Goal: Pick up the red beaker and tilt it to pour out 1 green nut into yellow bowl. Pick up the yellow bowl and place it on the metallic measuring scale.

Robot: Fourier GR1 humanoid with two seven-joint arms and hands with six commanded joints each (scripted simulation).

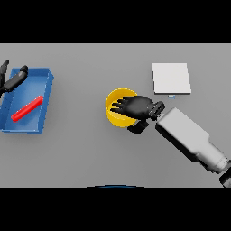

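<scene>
Grey table (90,153) holds one yellow bowl (113,118) under the right hand (137,107), fingers spread flat.

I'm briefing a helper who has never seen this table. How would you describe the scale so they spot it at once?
Start from the grey table and look to its far right part. Just beyond and to the right of the yellow bowl, over which the right hand is spread, lies the metallic measuring scale. It is the only flat, pale square slab there, unlike the round bowl or the blue tray at far left.
</scene>
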